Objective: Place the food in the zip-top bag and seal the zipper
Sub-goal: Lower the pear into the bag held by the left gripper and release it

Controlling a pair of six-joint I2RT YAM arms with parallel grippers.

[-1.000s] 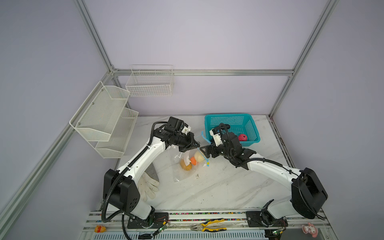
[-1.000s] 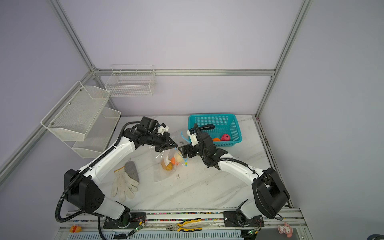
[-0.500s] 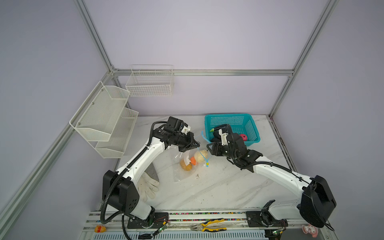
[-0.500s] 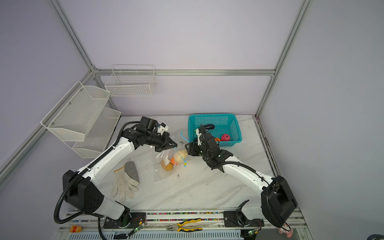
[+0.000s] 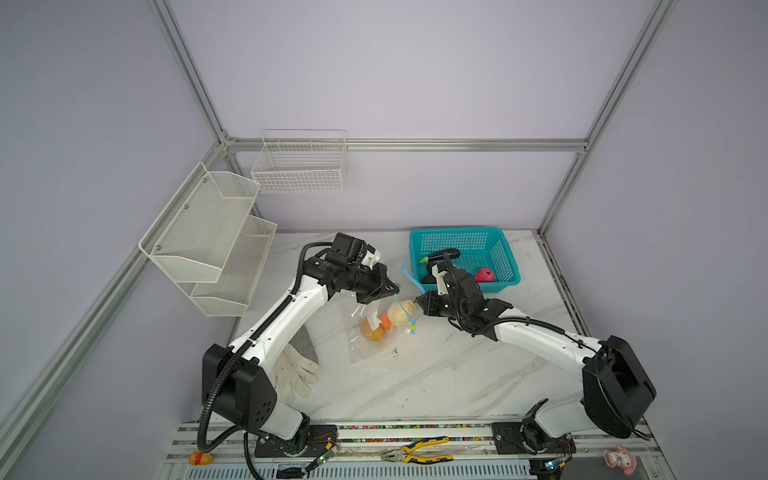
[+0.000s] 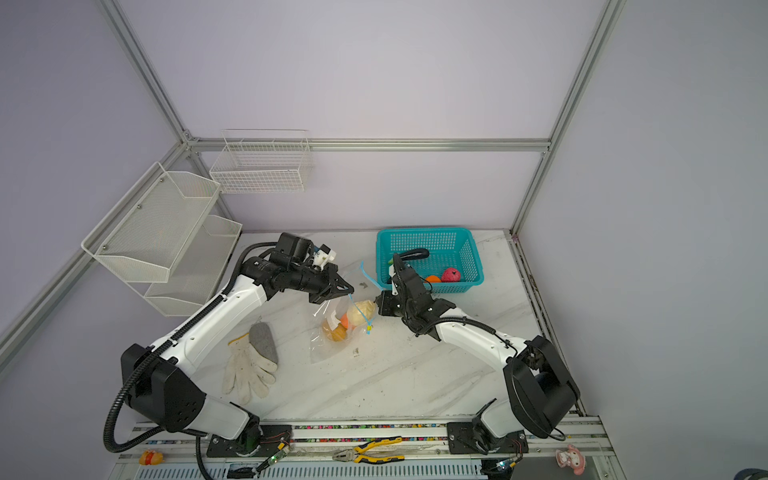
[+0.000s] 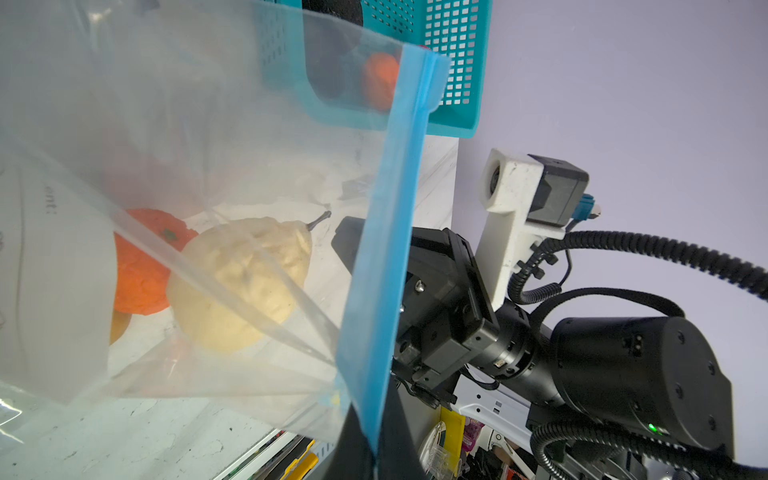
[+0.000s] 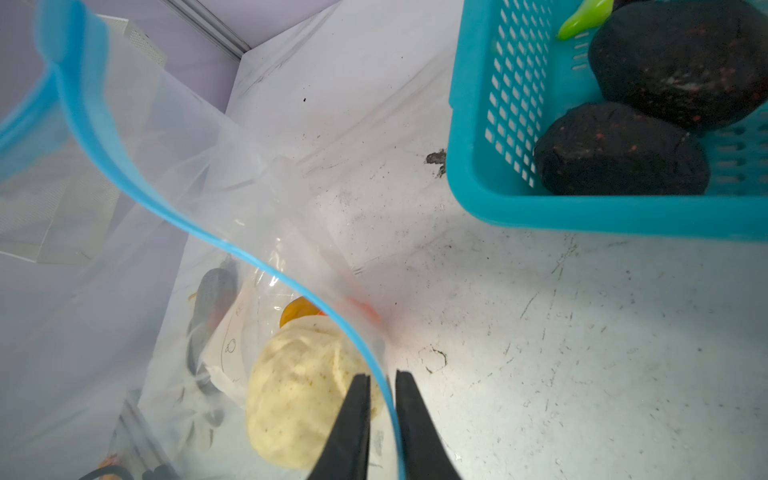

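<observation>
Left arm is reaching in from the left of both top views, elbow low, wrist tipped down. Left hand (image 5: 394, 291) is hanging over the middle of the counter (image 5: 436, 374), fully closed, pinching the zipper (image 5: 409, 276) and holding the mouth of the bag (image 5: 370, 347) up off the surface. Right arm is stretching low across from the right, forearm nearly level, right hand (image 8: 382, 376) pointing at the bag mouth just beside the left hand. Its fingers (image 8: 353, 415) are standing a sliver apart with the blue strip running between them; can't tell if they're actually clamping it. Right forearm is covering the near corner of the basket (image 5: 457, 235) in a top view, hiding some of what's in it. The right wrist view is showing two black lumps (image 8: 623, 158) there, too rough to name. Eggplant (image 5: 444, 253) and pink fruit (image 5: 484, 274) are lying in the basket, outside the bag. Bag is looking clear and crumpled, bottom resting on the counter between the arms, mouth gaping toward the right hand. The zipper is unsealed and curling in a loop, with the yellow-green slider (image 5: 413, 331) dangling at the low end. Inside, a cream pear (image 5: 400, 312) is sitting nearest the mouth. An orange fruit (image 5: 385, 321) and a yellow-orange fruit (image 5: 371, 331) are sitting behind it, partly blocked by the white label (image 7: 62, 291), print unreadable.
</observation>
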